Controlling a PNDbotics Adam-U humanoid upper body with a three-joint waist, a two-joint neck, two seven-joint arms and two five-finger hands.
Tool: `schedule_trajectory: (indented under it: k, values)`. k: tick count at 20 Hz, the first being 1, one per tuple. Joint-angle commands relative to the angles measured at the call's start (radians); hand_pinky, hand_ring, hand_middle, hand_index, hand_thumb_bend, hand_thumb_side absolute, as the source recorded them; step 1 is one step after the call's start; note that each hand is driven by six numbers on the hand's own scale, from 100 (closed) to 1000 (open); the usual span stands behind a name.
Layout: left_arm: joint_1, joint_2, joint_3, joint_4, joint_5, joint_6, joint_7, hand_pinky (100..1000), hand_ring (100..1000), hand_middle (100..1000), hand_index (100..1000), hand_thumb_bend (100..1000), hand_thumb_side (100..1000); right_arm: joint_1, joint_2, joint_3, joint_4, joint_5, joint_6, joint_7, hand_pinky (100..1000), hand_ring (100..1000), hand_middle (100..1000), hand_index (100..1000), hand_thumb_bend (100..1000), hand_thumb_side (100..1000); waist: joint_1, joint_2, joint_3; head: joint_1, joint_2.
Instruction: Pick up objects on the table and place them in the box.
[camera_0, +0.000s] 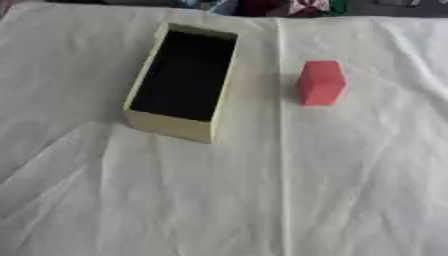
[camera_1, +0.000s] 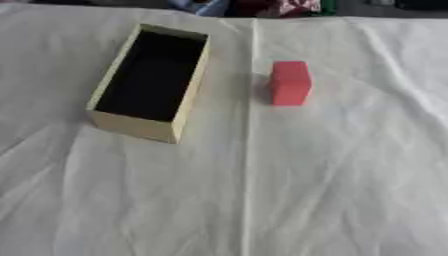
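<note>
Nothing picked yet; neither hand was in view, so I couldn't tell their state.
Red block (camera_0: 320, 82) sat centre-right, box (camera_0: 171, 126) upper left, apart; next I'd reach for the block.

Table (camera_0: 350, 200) covered w/ creased white cloth (camera_0: 175, 200), fold line running near-to-far approx down the centre. Directly on it: cream box (camera_0: 171, 124), open top, dark inside, left of centre twd far edge; red block (camera_0: 320, 82) well apart, on its right.
</note>
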Motion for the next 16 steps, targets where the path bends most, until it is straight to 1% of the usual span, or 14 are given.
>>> schedule_trajectory:
  k: [1, 2, 3, 5, 6, 7, 11, 16]
  values:
    - [-0.002, 0.028, -0.001, -0.020, 0.001, 0.001, -0.005, 571, 539, 521, 668, 164, 100, -0.065, 0.020, 0.060, 0.070, 0.050, -0.034, 0.045, 848, 885, 899, 924, 164, 495, -0.014, -0.039, -0.003, -0.003, 0.001]
    - [0.000, 0.028, 0.000, -0.020, 0.000, 0.001, -0.004, 571, 539, 521, 668, 164, 100, -0.088, 0.037, 0.084, 0.094, 0.064, -0.043, 0.060, 848, 885, 899, 925, 170, 496, -0.013, -0.040, -0.005, -0.002, 0.001]
    - [0.001, 0.028, 0.000, -0.020, 0.000, 0.001, -0.004, 571, 539, 521, 668, 164, 100, -0.111, 0.055, 0.107, 0.116, 0.078, -0.052, 0.074, 848, 887, 894, 924, 222, 491, -0.012, -0.040, -0.007, -0.002, 0.001]
    - [0.003, 0.027, 0.001, -0.020, 0.000, 0.002, -0.003, 571, 539, 521, 668, 164, 100, -0.154, 0.091, 0.150, 0.161, 0.106, -0.069, 0.102, 849, 890, 896, 925, 275, 490, -0.011, -0.041, -0.011, -0.001, 0.000]
    - [0.004, 0.027, 0.002, -0.020, -0.001, 0.002, -0.003, 571, 539, 521, 668, 164, 100, -0.173, 0.108, 0.166, 0.184, 0.120, -0.079, 0.116, 849, 890, 896, 926, 279, 489, -0.010, -0.042, -0.013, 0.000, -0.001]
    - [0.004, 0.026, 0.002, -0.020, -0.001, 0.002, -0.002, 571, 539, 521, 668, 164, 100, -0.187, 0.123, 0.175, 0.208, 0.135, -0.091, 0.130, 850, 893, 898, 930, 316, 473, -0.009, -0.042, -0.014, -0.001, -0.002]
    - [0.005, 0.025, 0.003, -0.020, -0.001, 0.003, -0.001, 571, 539, 521, 668, 164, 100, -0.225, 0.181, 0.180, 0.312, 0.199, -0.153, 0.194, 853, 893, 897, 938, 367, 447, -0.006, -0.044, -0.017, -0.001, -0.005]
    - [0.006, 0.022, 0.004, -0.020, -0.001, 0.003, 0.000, 571, 539, 521, 668, 163, 100, -0.264, 0.245, 0.150, 0.452, 0.285, -0.239, 0.280, 857, 897, 900, 950, 402, 405, -0.001, -0.045, -0.019, 0.000, -0.007]
